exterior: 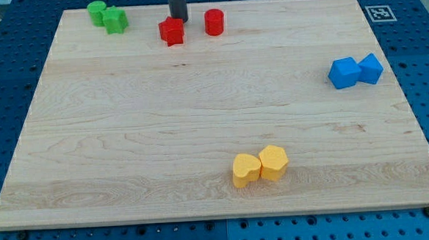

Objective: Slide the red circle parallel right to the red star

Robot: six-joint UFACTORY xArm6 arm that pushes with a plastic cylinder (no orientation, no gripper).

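Note:
The red circle (214, 22) stands near the view's top edge of the wooden board (163, 130). The red star (171, 31) lies just to its left, a small gap between them. My tip (178, 20) comes down from the view's top, right behind the red star's upper right side, and left of the red circle. It seems to touch or nearly touch the star.
A green circle (96, 11) and a green star (115, 20) touch at the top left. Two blue blocks (344, 73) (371, 68) touch at the right. A yellow heart (245, 169) and a yellow hexagon (273, 162) touch at the bottom middle. A fiducial tag (379, 12) sits at the top right.

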